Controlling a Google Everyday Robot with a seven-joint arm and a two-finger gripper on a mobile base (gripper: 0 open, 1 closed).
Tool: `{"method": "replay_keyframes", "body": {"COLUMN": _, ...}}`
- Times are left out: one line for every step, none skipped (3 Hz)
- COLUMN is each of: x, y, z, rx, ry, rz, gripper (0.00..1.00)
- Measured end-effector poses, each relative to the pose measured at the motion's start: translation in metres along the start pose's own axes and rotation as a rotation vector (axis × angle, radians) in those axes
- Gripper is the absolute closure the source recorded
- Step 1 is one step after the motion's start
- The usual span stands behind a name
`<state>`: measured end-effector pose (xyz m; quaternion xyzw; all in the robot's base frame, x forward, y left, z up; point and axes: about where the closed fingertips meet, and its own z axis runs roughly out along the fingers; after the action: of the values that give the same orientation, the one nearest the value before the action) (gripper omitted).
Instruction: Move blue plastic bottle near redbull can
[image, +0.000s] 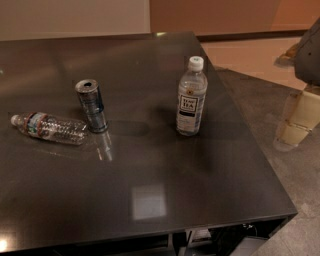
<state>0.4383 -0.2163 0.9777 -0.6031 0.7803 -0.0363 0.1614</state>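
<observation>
The blue plastic bottle (191, 97) stands upright on the dark table (150, 200), right of centre, with a white cap and a "TEA" label. The redbull can (92, 106) stands upright to its left, about a bottle's height away from it. My gripper (296, 122) hangs at the right edge of the view, off the table's right side and well to the right of the bottle, holding nothing that I can see.
A crinkled clear bottle (49, 128) with a red-and-blue label lies on its side just left of the can, almost touching it. The table's right edge runs close to the gripper. The floor (300, 190) lies beyond it.
</observation>
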Motion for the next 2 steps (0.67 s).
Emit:
{"method": "replay_keyframes", "body": {"x": -0.0001, "y": 0.0, "z": 0.0, "rx": 0.0, "ry": 0.0, "rz": 0.0, "gripper": 0.0}}
{"method": "replay_keyframes", "body": {"x": -0.0082, "y": -0.0079, "z": -0.0004, "rx": -0.008, "ry": 0.01, "rz": -0.016, "gripper": 0.0}}
